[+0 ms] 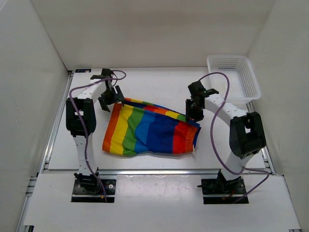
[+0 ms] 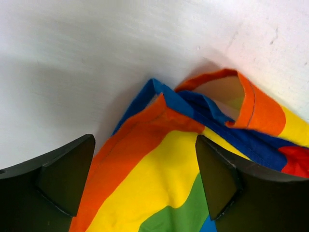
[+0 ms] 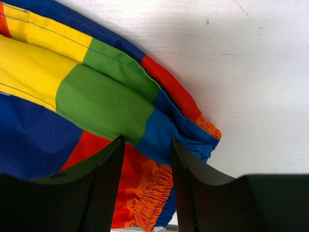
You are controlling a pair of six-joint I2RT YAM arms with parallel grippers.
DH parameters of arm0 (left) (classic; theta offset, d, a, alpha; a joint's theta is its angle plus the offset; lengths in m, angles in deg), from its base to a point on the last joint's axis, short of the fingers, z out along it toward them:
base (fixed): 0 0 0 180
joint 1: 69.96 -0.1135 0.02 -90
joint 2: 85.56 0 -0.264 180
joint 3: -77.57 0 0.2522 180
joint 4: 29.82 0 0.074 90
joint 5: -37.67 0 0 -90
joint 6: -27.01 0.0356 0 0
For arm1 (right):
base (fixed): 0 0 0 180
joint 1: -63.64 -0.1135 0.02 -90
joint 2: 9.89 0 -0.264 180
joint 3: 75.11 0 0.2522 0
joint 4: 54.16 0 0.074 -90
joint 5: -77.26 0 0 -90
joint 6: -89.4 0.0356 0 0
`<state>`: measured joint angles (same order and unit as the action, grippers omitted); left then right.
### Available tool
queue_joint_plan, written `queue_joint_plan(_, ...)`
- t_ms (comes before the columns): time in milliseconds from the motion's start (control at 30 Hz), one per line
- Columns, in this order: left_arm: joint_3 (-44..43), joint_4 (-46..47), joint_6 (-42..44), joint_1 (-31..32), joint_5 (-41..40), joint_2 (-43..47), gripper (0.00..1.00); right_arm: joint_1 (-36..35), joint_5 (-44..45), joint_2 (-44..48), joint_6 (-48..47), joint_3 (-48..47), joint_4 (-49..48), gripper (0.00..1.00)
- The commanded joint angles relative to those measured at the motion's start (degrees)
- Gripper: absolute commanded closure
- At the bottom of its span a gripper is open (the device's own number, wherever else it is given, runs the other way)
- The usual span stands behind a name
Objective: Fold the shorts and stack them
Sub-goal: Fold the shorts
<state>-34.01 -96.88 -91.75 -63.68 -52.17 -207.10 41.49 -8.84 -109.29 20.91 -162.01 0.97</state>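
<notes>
Fingers of the left tool point(image 2: 145, 164) are standing wide apart, hovering over an orange-and-yellow corner of the shorts point(image 1: 152, 130) and gripping nothing. Only the overhead view is showing the whole pair, lying spread across the middle of the white surface point(image 1: 159, 87). The right wrist view alone is catching gathered orange elastic and stitching, with the right tool point(image 3: 146, 145) narrowly parted above it. Far right, overhead only, a mesh basket point(image 1: 241, 79) is sitting in the back corner.

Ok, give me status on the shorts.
Left claw open over the shorts, hem corner. Right claw fingers apart at waistband end, grip unclear. Basket far right, out of the way.
</notes>
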Motion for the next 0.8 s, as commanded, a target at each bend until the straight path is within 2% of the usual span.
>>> queue_joint_plan(0, -3.4, 1.9, 1.0, -1.0, 0.4, -1.8, 0.05, 0.0, -0.6, 2.5, -0.9, 0.5, -1.0, 0.52)
queue_joint_plan(167, -7.4, 2.5, 2.8, 0.3, 5.6, -5.1, 0.18, 0.0, -0.6, 2.5, -0.9, 0.5, -1.0, 0.54)
queue_joint_plan(200, -7.4, 3.1, 2.8, 0.3, 5.6, -5.1, 0.26, 0.0, 0.0, 2.5, -0.9, 0.5, -1.0, 0.54)
queue_joint_plan(267, -8.0, 3.6, 3.4, 0.9, 7.9, -5.1, 0.35, 0.0, 0.0, 2.0, -0.9, 0.5, -1.0, 0.58)
queue_joint_plan(300, -8.6, 3.6, 3.4, 0.9, 7.9, -5.1, 0.56, 0.0, 0.0, 2.0, -0.9, 0.5, -1.0, 0.58)
queue_joint_plan(400, -8.6, 3.6, 3.4, 0.9, 7.9, -4.1, 0.89, 0.0, 0.0, 2.0, -0.9, 0.5, -1.0, 0.59)
queue_joint_plan(567, -6.6, 3.6, 2.9, 0.4, 7.4, -0.2, 0.89, 0.0, 0.0, 2.5, -0.9, 1.0, -0.5, 0.67)
queue_joint_plan(667, -4.5, 3.6, 2.4, 0.4, 7.4, 3.5, 0.89, 0.0, 0.0, 2.5, -0.9, 1.0, -0.5, 0.83)
queue_joint_plan(700, -4.5, 3.6, 2.4, 0.4, 7.4, 5.6, 0.89, 0.0, 0.0, 2.5, -0.9, 1.0, -0.5, 0.95)
queue_joint_plan(733, -3.6, 3.6, 2.4, 0.4, 7.4, 6.7, 0.89, 0.0, 0.0, 2.5, -0.9, 1.0, -0.5, 1.0)
queue_joint_plan(767, -2.6, 3.6, 2.4, 1.0, 7.4, 8.0, 0.89, 0.0, 0.6, 2.5, -0.9, 1.0, 0.2, 1.0)
